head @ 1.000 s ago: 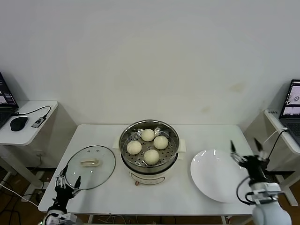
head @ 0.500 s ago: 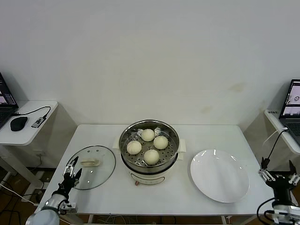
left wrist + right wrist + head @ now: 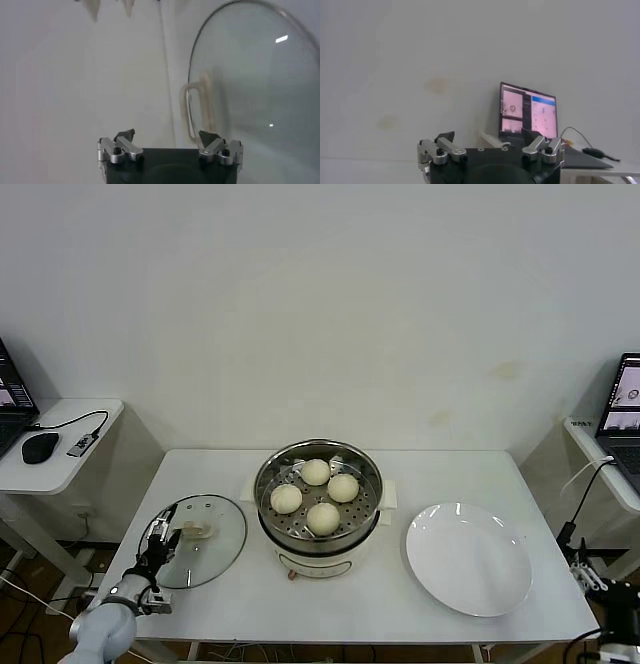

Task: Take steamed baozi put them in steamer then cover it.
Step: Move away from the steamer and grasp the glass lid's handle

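Reaching my left gripper, jaws apart, over the cover, I had pulled my open right gripper away; buns loaded, lidding remained.

The left claw stands with its jaws wide apart and nothing between them, low over the white bench. Just ahead lies the cover, its cream-white handle nearest the claw, not yet touched.
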You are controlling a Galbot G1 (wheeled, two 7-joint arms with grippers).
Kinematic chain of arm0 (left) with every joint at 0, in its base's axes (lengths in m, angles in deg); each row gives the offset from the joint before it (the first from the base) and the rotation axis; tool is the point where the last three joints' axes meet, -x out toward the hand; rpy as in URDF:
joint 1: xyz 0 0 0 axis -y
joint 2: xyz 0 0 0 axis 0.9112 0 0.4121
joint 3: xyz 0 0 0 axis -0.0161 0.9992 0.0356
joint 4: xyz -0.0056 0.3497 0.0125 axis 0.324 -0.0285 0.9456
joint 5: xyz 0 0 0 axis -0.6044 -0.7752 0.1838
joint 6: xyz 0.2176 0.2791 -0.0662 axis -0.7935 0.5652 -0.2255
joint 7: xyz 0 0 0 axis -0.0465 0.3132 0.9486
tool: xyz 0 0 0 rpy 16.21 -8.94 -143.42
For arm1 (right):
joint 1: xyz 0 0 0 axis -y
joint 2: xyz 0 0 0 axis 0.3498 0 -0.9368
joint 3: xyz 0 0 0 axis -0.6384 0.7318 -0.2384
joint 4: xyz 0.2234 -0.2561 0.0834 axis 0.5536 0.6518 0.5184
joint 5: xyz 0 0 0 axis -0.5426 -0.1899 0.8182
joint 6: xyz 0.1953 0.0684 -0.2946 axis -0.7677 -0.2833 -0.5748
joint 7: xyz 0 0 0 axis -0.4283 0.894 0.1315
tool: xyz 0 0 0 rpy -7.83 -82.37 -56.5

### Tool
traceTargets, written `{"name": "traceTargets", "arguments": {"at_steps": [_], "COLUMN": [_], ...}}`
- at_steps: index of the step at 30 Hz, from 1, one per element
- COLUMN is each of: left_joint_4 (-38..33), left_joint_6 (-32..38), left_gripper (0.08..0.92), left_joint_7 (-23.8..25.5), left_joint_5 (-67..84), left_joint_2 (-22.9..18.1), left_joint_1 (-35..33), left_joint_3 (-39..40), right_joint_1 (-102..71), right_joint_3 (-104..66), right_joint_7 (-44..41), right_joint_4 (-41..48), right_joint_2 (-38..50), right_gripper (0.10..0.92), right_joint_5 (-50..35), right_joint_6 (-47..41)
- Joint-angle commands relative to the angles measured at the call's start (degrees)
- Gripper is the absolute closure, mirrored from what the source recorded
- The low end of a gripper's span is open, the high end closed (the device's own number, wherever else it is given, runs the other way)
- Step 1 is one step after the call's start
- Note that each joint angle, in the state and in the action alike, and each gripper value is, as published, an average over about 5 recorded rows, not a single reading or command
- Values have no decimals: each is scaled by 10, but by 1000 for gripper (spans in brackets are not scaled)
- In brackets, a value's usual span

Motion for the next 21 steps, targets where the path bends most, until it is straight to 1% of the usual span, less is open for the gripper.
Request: {"name": "traceTargets", "arguments": {"at_steps": [1,13,21], "left_joint_4": [47,67,47], "left_joint_6": [2,1,0], "left_gripper": [177,177,177], "left_joint_7": [0,2,14], "left_joint_5": [-15,-10,5], "left_joint_2": [-7,-16,-9], "left_joint_1": [54,81,73], "left_joint_3": [26,30,31], "right_joint_1": [-7,-7,-8], "right_joint_3": [-10,-5,7], "right_joint_7": [2,-1,-1], "right_joint_4": [2,16,18], "right_joint_2": [-7,-6,-9], "right_gripper": [203,203,203], "right_joint_5": [3,12,21], "right_joint_6": [2,6,7]}}
